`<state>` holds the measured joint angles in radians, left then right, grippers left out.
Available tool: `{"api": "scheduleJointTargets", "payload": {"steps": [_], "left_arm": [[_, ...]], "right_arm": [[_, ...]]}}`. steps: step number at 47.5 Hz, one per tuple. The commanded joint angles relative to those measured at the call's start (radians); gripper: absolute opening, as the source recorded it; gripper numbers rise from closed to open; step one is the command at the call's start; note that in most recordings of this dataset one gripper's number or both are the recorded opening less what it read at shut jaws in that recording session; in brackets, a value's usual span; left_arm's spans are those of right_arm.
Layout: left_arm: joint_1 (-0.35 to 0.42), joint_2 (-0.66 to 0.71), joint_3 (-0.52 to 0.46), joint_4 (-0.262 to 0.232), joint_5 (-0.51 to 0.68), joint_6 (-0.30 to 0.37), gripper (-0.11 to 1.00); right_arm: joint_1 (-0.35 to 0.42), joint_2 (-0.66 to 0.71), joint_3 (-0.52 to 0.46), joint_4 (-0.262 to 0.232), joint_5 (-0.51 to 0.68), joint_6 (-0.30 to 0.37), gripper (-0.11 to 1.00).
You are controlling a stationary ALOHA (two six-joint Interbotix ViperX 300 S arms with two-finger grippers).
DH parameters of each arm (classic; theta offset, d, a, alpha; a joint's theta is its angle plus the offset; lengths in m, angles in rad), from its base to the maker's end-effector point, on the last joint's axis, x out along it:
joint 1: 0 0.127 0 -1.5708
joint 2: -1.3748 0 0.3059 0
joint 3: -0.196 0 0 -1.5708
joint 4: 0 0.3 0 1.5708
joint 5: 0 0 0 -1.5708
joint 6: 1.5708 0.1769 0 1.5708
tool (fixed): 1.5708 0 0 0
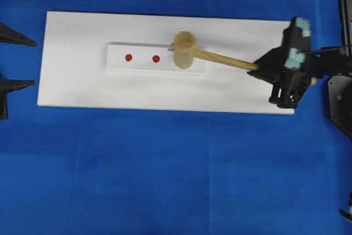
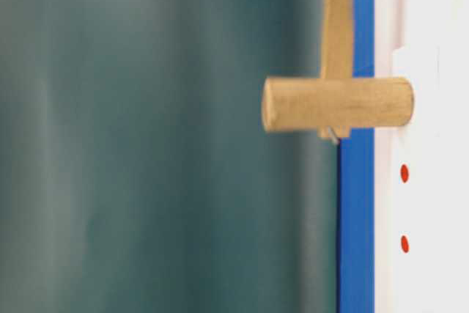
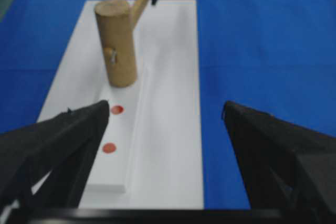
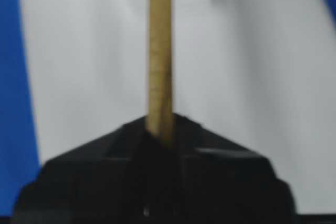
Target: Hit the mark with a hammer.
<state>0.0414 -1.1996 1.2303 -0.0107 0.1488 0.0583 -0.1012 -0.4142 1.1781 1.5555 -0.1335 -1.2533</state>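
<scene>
The hammer (image 1: 184, 49), a light-brown wooden mallet, stands with its head on end on a raised white strip (image 1: 118, 65). In the table-level view the hammer's head (image 2: 337, 104) touches that strip. Its handle (image 4: 160, 51) slants away to my right gripper (image 1: 258, 67), which is shut on it; the jaws of the right gripper (image 4: 160, 135) clamp the handle. Two red marks (image 1: 128, 57) (image 1: 156, 58) show on the strip just left of the head. My left gripper (image 1: 34, 63) is open at the board's left end, and between the spread fingers of the left gripper (image 3: 165, 111) there is nothing.
The strip lies on a large white board (image 1: 82, 89), which rests on a blue table surface (image 1: 165, 174). The right arm's black body (image 1: 338, 97) fills the right edge.
</scene>
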Motion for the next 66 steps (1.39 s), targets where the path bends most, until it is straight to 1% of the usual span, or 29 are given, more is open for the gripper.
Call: {"api": "scheduleJointTargets", "payload": {"steps": [1, 12, 19, 22, 24, 29, 36, 44, 49, 59, 66], "left_arm": [[0.002, 0.005, -0.012, 0.000, -0.011, -0.002, 0.87], [0.002, 0.003, -0.012, 0.000, -0.011, -0.003, 0.87], [0.002, 0.003, -0.012, 0.000, -0.011, -0.003, 0.87], [0.002, 0.003, -0.012, 0.000, -0.011, -0.003, 0.87], [0.000, 0.003, -0.012, 0.000, -0.011, -0.005, 0.87], [0.000, 0.003, -0.012, 0.000, -0.011, -0.006, 0.87], [0.002, 0.003, -0.012, 0.000, -0.011, -0.006, 0.87], [0.002, 0.003, -0.012, 0.000, -0.011, -0.006, 0.87], [0.002, 0.005, -0.012, 0.000, -0.011, -0.006, 0.87], [0.002, 0.009, -0.009, 0.000, -0.011, -0.008, 0.87], [0.002, 0.011, -0.009, 0.000, -0.011, -0.009, 0.87]], "right_arm": [[0.003, 0.028, -0.012, 0.014, 0.017, -0.003, 0.01], [0.003, -0.028, -0.020, 0.009, -0.017, -0.008, 0.01], [0.003, -0.118, -0.044, 0.005, -0.041, -0.012, 0.01], [0.005, -0.161, -0.063, -0.006, -0.043, -0.017, 0.01], [0.006, -0.192, -0.072, -0.023, -0.043, -0.021, 0.01], [0.006, -0.235, -0.083, -0.044, -0.043, -0.031, 0.01], [0.006, -0.239, -0.100, -0.048, -0.038, -0.038, 0.01], [0.009, -0.190, -0.135, -0.052, -0.032, -0.038, 0.01], [0.017, -0.126, -0.190, -0.055, -0.025, -0.040, 0.01], [0.040, 0.005, -0.321, -0.118, -0.006, -0.040, 0.01], [0.048, 0.103, -0.420, -0.141, 0.014, -0.040, 0.01]]}}
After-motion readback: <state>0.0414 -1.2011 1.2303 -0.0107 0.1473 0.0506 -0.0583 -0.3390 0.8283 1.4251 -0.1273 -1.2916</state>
